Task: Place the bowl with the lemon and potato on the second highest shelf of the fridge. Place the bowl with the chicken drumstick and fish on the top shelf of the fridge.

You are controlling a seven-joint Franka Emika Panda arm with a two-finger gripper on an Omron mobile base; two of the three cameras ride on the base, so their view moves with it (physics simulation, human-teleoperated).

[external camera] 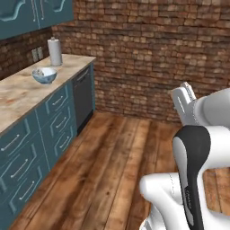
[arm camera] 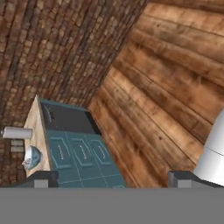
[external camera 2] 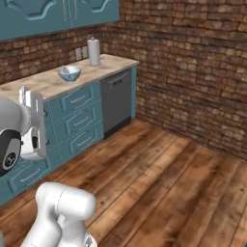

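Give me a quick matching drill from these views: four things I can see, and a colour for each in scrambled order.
Things:
1. bowl
2. paper towel roll
3. dishwasher front
4. drawer fronts

Colours:
A. teal
B. dark grey
C. pale blue-grey
D. white

Pairs: 1-C, 2-D, 3-B, 4-A

Both base views look forward and down from behind the arm, sharing the counter (external camera: 27,90), blue-grey bowl (external camera: 44,75), paper towel roll (external camera: 55,51) and brick wall (external camera: 152,54). The hand view is rolled sideways, seeing the same counter (arm camera: 37,140) from afar, beyond the fingertips (arm camera: 41,178).
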